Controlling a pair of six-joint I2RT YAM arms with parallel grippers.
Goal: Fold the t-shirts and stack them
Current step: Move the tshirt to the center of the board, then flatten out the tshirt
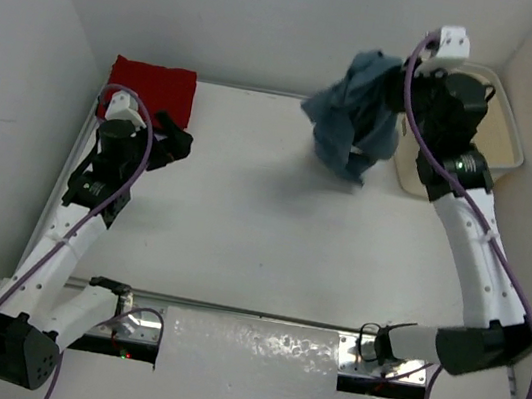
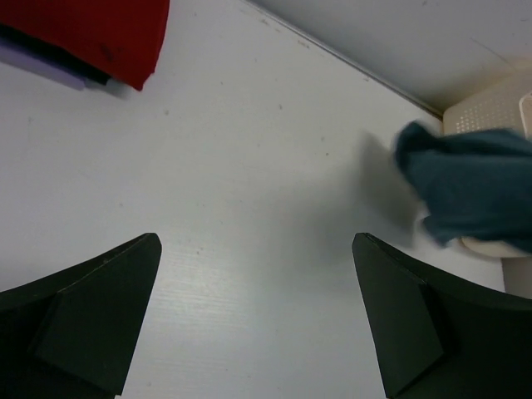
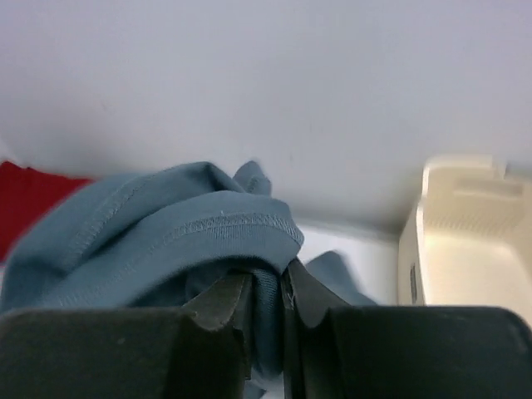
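My right gripper (image 1: 394, 106) (image 3: 268, 291) is shut on a bunch of the teal blue t-shirt (image 1: 353, 112) (image 3: 166, 233), which hangs crumpled in the air above the table's back right, next to the basket. From the left wrist view the teal t-shirt (image 2: 474, 187) dangles at the right. A folded red t-shirt (image 1: 152, 88) (image 2: 91, 29) tops a stack at the back left corner, with a black layer and a lavender t-shirt (image 2: 41, 66) showing beneath it. My left gripper (image 1: 176, 140) (image 2: 256, 241) is open over bare table just right of that stack, holding nothing.
A cream plastic laundry basket (image 1: 509, 122) (image 2: 490, 104) (image 3: 465, 241) stands at the back right corner, close behind the right arm's wrist. White walls enclose the table (image 1: 243, 216) at the back and sides. A metal rail (image 1: 258, 312) runs along the near edge between the arm bases.
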